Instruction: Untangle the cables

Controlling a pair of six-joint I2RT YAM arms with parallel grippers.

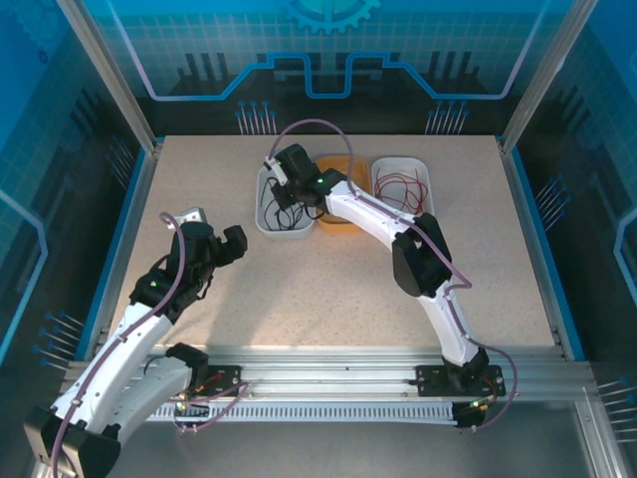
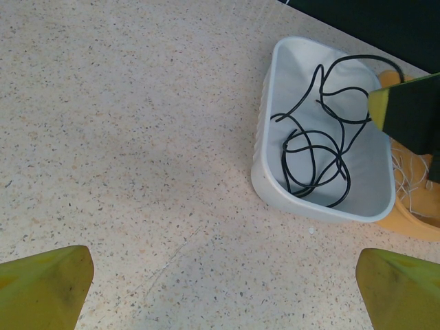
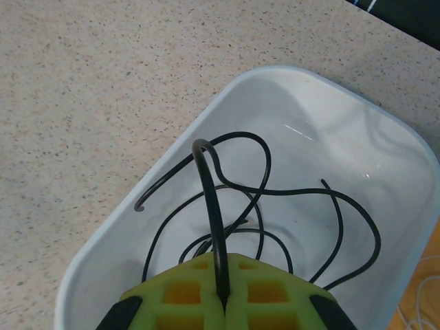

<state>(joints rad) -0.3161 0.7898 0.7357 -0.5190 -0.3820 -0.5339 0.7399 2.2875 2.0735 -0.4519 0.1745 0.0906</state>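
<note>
Nearest, on the left, the left gripper (image 1: 212,232) hovers over bare table (image 1: 498,259), its fingers spread wide and empty. Farther off, at centre, the right gripper (image 3: 225,289) is pinched shut on a black cable (image 3: 212,199) above a white tray (image 2: 265,172) of black loops. Just right of it, an orange tray (image 1: 353,164) holds pale cables (image 2: 407,165), then come the red cables (image 1: 400,187). This looks like the sorting step, and the next move probably calls for releasing the black strand into its tray.

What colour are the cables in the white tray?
Black cables; clearest in the right wrist view.
</note>
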